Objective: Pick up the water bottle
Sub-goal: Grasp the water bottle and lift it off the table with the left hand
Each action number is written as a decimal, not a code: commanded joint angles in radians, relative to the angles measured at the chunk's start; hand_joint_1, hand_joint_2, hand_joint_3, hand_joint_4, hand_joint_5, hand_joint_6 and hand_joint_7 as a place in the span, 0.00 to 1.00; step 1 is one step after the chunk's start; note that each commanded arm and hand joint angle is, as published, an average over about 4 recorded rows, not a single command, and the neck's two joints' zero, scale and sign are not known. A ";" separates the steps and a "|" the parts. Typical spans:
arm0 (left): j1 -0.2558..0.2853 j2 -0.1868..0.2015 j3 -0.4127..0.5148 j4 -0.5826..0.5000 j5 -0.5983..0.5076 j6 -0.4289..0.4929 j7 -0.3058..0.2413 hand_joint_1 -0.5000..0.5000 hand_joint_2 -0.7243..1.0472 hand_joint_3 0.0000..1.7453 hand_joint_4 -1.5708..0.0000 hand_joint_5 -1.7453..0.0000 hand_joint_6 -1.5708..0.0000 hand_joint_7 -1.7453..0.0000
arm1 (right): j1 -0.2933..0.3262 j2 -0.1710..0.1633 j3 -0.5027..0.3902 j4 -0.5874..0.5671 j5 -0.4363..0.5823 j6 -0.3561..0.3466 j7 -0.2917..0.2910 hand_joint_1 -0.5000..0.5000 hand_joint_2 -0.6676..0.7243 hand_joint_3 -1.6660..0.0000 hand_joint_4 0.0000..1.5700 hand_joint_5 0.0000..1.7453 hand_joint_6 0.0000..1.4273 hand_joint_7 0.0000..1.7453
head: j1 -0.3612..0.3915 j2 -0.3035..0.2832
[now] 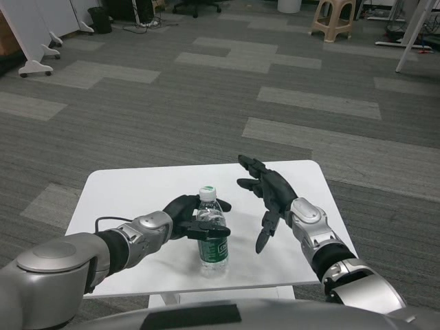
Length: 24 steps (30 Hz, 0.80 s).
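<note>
Left hand: black, at the end of a silver forearm that reaches in from the lower left; its fingers wrap around the middle of the water bottle, gripping it from the bottle's left side.
Right hand: black, held over the table to the right of the bottle, fingers spread apart and holding nothing; it does not touch the bottle.
Water bottle: a clear plastic bottle with a white cap and a green label on its lower half; it stands upright near the front middle of the table, between the two hands. Whether its base rests on the tabletop or sits just above it cannot be told.
Table: small, white, with rounded corners; both forearms come in over its near edge.
Floor: grey carpet in darker and lighter rectangular patches.
Far background: a beige plastic stool at the upper right, and white wheeled panels at the upper left.
</note>
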 commanded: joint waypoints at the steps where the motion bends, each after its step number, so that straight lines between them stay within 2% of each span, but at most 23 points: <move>1: -0.015 0.001 0.007 0.007 -0.007 -0.024 0.000 1.00 0.80 0.05 0.17 0.00 0.23 0.33 | 0.006 0.002 -0.008 -0.017 0.005 -0.009 -0.002 0.25 1.00 0.95 0.00 0.33 0.00 0.00 | -0.001 0.001; 5: -0.015 0.001 0.005 0.007 -0.004 -0.026 0.000 1.00 0.80 0.03 0.17 0.00 0.19 0.29 | 0.008 0.002 -0.008 -0.017 0.005 -0.009 -0.003 0.26 1.00 0.95 0.00 0.33 0.00 0.00 | -0.001 0.001; 12: -0.015 0.001 0.002 0.011 0.010 -0.050 0.003 1.00 0.80 0.05 0.17 0.00 0.17 0.20 | 0.010 0.003 -0.008 -0.019 0.005 -0.009 -0.004 0.27 1.00 0.95 0.00 0.33 0.00 0.00 | -0.002 0.001; 15: -0.014 -0.001 0.001 0.018 0.075 -0.128 0.020 1.00 0.80 0.05 0.12 0.00 0.17 0.12 | 0.011 0.003 -0.010 -0.019 0.005 -0.009 -0.004 0.29 1.00 0.95 0.00 0.33 0.00 0.00 | -0.003 0.002; 18: -0.010 -0.002 0.005 0.029 0.130 -0.196 0.043 1.00 0.80 0.03 0.06 0.00 0.15 0.08 | 0.013 0.002 -0.010 -0.020 0.005 -0.009 -0.005 0.27 1.00 0.95 0.00 0.33 0.00 0.00 | -0.003 0.004; 20: -0.008 -0.002 0.007 0.033 0.132 -0.209 0.048 1.00 0.80 0.00 0.05 0.00 0.14 0.07 | 0.014 0.002 -0.010 -0.020 0.005 -0.009 -0.006 0.27 1.00 0.95 0.00 0.33 0.00 0.00 | -0.003 0.004; 24: 0.009 0.003 0.052 0.042 0.160 -0.223 0.051 1.00 0.80 0.04 0.05 0.00 0.14 0.08 | 0.016 0.002 -0.010 -0.022 0.005 -0.009 -0.006 0.29 1.00 0.95 0.00 0.33 0.00 0.00 | 0.000 0.007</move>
